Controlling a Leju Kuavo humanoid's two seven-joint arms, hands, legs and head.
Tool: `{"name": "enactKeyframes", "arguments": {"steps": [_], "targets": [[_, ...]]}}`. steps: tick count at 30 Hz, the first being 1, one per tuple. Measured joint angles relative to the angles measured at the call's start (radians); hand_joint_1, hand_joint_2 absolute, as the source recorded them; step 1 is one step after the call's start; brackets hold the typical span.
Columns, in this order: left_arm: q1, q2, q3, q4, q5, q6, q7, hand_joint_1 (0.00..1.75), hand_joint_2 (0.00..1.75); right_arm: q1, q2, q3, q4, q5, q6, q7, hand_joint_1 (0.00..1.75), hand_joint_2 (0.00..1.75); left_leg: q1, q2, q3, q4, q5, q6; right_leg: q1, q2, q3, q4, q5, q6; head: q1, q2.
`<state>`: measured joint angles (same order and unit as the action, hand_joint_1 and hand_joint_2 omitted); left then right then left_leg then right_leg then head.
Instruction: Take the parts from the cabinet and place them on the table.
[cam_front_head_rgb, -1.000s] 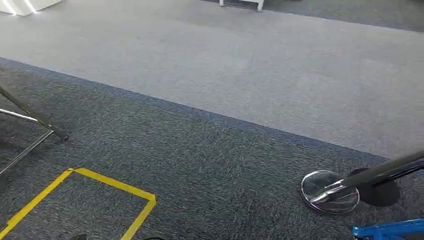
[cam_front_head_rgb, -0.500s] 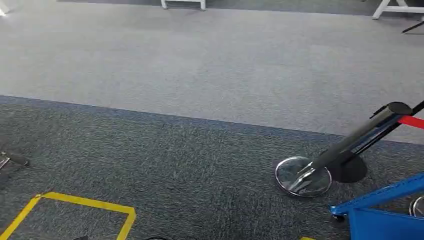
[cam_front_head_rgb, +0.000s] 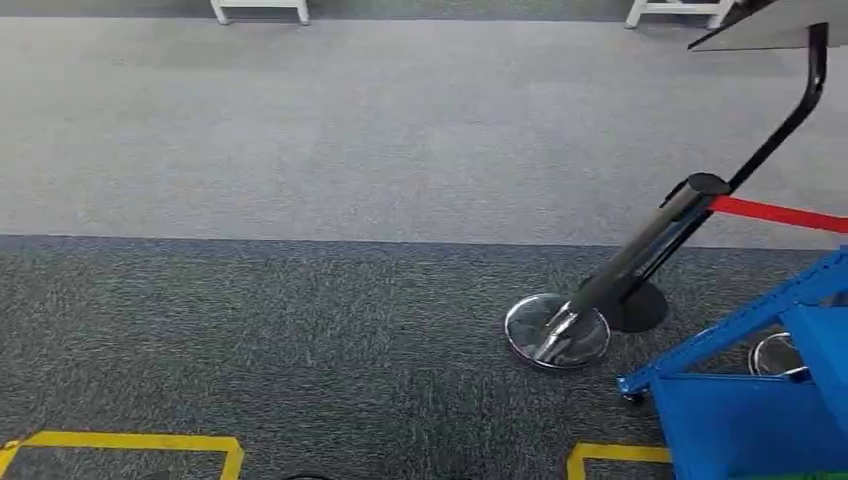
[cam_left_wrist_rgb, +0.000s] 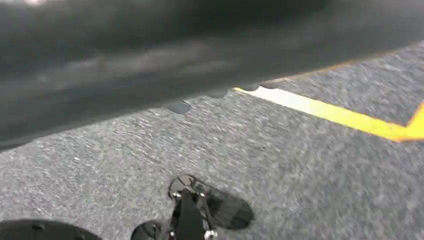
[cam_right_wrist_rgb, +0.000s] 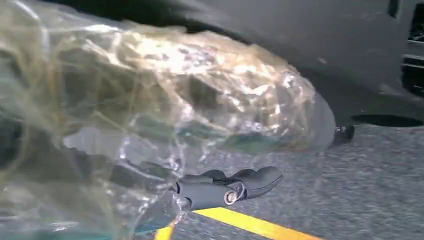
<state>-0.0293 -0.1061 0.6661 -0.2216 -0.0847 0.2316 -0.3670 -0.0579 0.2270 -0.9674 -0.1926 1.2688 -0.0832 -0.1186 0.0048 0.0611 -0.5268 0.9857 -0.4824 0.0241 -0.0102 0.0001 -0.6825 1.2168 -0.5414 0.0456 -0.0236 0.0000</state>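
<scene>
Right hand (cam_right_wrist_rgb: 220, 192) grasps the crinkled clear plastic bag of parts (cam_right_wrist_rgb: 165, 115), carried low beside the body for transit. Left hand (cam_left_wrist_rgb: 192, 215): state cannot be told. Blue metal cart (cam_front_head_rgb: 760, 400) lower right.

Indoor workshop or test hall, floor marked out for work

Two-tone grey carpet (cam_front_head_rgb: 300, 200) runs wide underfoot, yellow tape outlines (cam_front_head_rgb: 130, 445) box off spots on the dark part, a black barrier post (cam_front_head_rgb: 640, 265) on a chrome base carries a red belt (cam_front_head_rgb: 780, 214), and a blue metal cart (cam_front_head_rgb: 760, 400) stands alongside.
</scene>
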Motion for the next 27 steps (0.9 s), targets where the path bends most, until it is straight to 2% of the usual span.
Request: {"name": "enactKeyframes", "arguments": {"steps": [1,2,3,4,7,8,9,10,12,13,14,15,16,17,18,19,20,22,23,24,25,26,27], "targets": [[-0.001,-0.001,0.0,0.0,0.0,0.0,0.0,0.0,0.0,0.0,0.0,0.0,0.0,0.0,0.001,0.0,0.0,0.0,0.001,0.012,0.003,0.0,-0.003,-0.004,-0.002,-0.016,0.057,-0.103,0.045,0.0,-0.001,0.0],[-0.001,0.0,0.0,0.0,0.0,0.0,0.0,0.0,0.0,-0.002,0.0,0.0,0.0,0.0,0.001,0.0,0.0,0.0,-0.002,0.022,0.008,0.003,-0.006,-0.01,-0.001,-0.061,0.11,-0.193,0.067,0.001,0.0,0.0],[0.0,0.0,0.001,0.0,0.001,0.0,0.0,0.0,0.0,-0.007,0.0,0.0,0.0,0.0,0.001,0.0,0.0,0.0,-0.008,0.03,0.006,0.005,-0.012,-0.018,0.007,-0.073,0.12,-0.207,0.053,-0.008,0.0,0.0],[0.0,0.0,0.002,0.0,0.001,0.0,-0.002,0.0,0.0,-0.009,0.0,0.0,0.0,0.001,0.002,-0.002,0.0,0.0,-0.008,0.039,0.009,0.006,-0.015,-0.023,0.006,-0.058,0.123,-0.21,0.06,-0.021,-0.007,0.0],[-0.008,-0.001,0.003,0.0,0.001,0.002,-0.002,0.0,0.0,-0.003,0.0,0.0,0.0,0.003,0.003,-0.001,0.0,0.0,-0.002,0.061,0.019,0.005,-0.017,-0.037,0.01,-0.031,0.117,-0.213,0.062,-0.039,-0.005,0.0],[-0.011,0.0,0.003,0.0,0.0,0.002,-0.002,0.0,0.0,-0.001,0.0,0.0,0.0,0.003,0.003,0.0,0.0,0.0,0.005,0.038,0.018,0.016,-0.03,-0.046,0.005,-0.021,0.122,-0.216,0.066,-0.047,-0.007,0.0],[-0.01,0.0,0.004,0.0,0.0,0.002,-0.003,0.0,0.0,-0.001,0.0,0.0,0.0,0.003,0.003,0.002,0.0,0.0,0.006,-0.006,0.002,0.052,-0.062,-0.048,0.004,-0.014,0.121,-0.216,0.069,-0.052,-0.013,0.0],[-0.008,-0.001,0.004,0.0,0.0,0.002,-0.003,0.0,0.0,-0.004,0.0,0.0,0.0,0.004,0.004,0.003,0.0,0.0,0.007,-0.034,-0.032,0.132,-0.11,-0.049,0.005,-0.003,0.119,-0.216,0.071,-0.056,-0.016,0.0],[-0.002,-0.002,0.005,0.0,-0.002,0.002,-0.003,0.0,0.0,-0.007,0.0,0.0,0.0,0.005,0.006,0.006,0.0,0.0,0.007,-0.051,-0.107,0.292,-0.176,-0.049,0.009,0.023,0.117,-0.215,0.072,-0.06,-0.016,0.0],[0.0,-0.001,0.006,0.0,-0.003,0.002,-0.003,0.0,0.0,-0.005,0.0,0.0,0.0,0.005,0.006,0.008,0.0,0.0,0.007,-0.052,-0.126,0.327,-0.178,-0.047,0.011,0.037,0.117,-0.215,0.072,-0.06,-0.015,0.0],[0.0,0.0,0.007,0.0,-0.003,0.002,-0.003,0.0,0.0,-0.003,0.0,0.0,0.0,0.005,0.007,0.008,0.0,0.0,0.006,-0.053,-0.126,0.314,-0.154,-0.044,0.012,0.052,0.118,-0.214,0.072,-0.06,-0.015,0.0],[0.0,0.0,0.008,0.0,-0.003,0.002,-0.003,0.0,0.0,-0.002,0.0,0.0,0.0,0.005,0.007,0.01,0.0,0.0,0.005,-0.055,-0.109,0.27,-0.115,-0.04,0.012,0.065,0.119,-0.213,0.072,-0.06,-0.016,0.0],[0.0,0.0,0.01,0.0,-0.004,0.002,-0.004,0.0,0.0,-0.002,0.0,0.0,0.0,0.006,0.007,0.011,0.0,0.0,0.005,-0.064,-0.079,0.198,-0.067,-0.035,0.012,0.078,0.12,-0.213,0.073,-0.059,-0.015,0.0],[0.0,0.0,0.013,0.0,-0.006,0.002,-0.004,0.0,0.0,-0.003,0.0,0.0,0.0,0.006,0.007,0.011,0.0,0.0,0.005,-0.089,-0.039,0.108,-0.018,-0.03,0.012,0.09,0.122,-0.213,0.073,-0.058,-0.016,0.0],[0.001,0.001,0.015,0.0,-0.008,0.002,-0.004,0.0,0.0,-0.003,0.0,0.0,0.0,0.006,0.007,0.012,0.0,0.0,0.006,-0.147,-0.013,0.042,0.001,-0.024,0.009,0.1,0.12,-0.213,0.074,-0.056,-0.015,0.0],[0.001,0.001,0.015,0.0,-0.01,0.002,-0.005,0.0,0.0,-0.007,0.0,0.0,0.0,0.006,0.008,0.013,0.0,0.0,0.011,-0.168,-0.006,0.02,-0.005,-0.021,0.014,0.112,0.114,-0.206,0.073,-0.049,-0.014,0.0],[0.0,0.002,0.016,0.0,-0.01,0.003,-0.005,0.0,0.0,-0.008,0.0,0.0,0.0,0.006,0.008,0.014,0.0,0.0,0.007,-0.156,-0.006,0.019,-0.008,-0.026,0.008,0.122,0.106,-0.206,0.077,-0.043,-0.016,0.0],[-0.001,0.003,0.016,0.0,-0.009,0.002,-0.005,0.0,0.0,-0.003,0.0,0.0,0.0,0.006,0.008,0.014,0.0,0.0,0.001,-0.139,-0.006,0.017,-0.006,-0.02,0.001,0.144,0.101,-0.215,0.084,-0.026,-0.016,0.0],[-0.002,-0.001,0.016,0.0,-0.01,0.002,-0.005,0.0,0.0,-0.001,0.0,0.0,0.0,0.006,0.008,0.016,0.0,0.0,0.012,-0.12,-0.003,-0.002,0.003,-0.012,0.004,0.156,0.09,-0.212,0.084,-0.019,-0.014,0.0],[-0.003,0.002,0.016,0.0,-0.01,0.002,-0.005,0.0,0.0,-0.001,-0.001,0.0,0.0,0.006,0.008,0.016,0.0,0.0,0.01,-0.104,0.001,-0.009,0.008,-0.009,0.009,0.098,0.079,-0.194,0.068,-0.019,-0.013,0.0],[-0.003,0.001,0.017,0.0,-0.01,0.002,-0.005,0.0,0.0,-0.002,-0.001,0.0,0.0,0.006,0.006,0.017,0.0,0.0,0.008,-0.09,0.001,-0.012,0.008,-0.001,0.009,0.05,0.052,-0.141,0.027,-0.016,-0.003,0.0],[0.0,0.001,0.017,0.0,-0.011,0.002,-0.005,0.0,0.0,-0.006,-0.001,0.0,0.0,0.006,0.006,0.018,0.0,0.0,0.006,-0.074,0.0,-0.012,0.008,-0.001,0.009,0.029,0.016,-0.066,-0.014,-0.013,-0.002,0.0],[0.002,0.001,0.018,0.0,-0.011,0.002,-0.005,0.0,0.0,-0.007,-0.001,0.0,0.0,0.006,0.006,0.018,0.0,0.0,0.003,-0.056,0.0,-0.011,0.008,0.0,0.007,0.018,-0.022,0.016,-0.052,-0.01,-0.003,0.0]]}}
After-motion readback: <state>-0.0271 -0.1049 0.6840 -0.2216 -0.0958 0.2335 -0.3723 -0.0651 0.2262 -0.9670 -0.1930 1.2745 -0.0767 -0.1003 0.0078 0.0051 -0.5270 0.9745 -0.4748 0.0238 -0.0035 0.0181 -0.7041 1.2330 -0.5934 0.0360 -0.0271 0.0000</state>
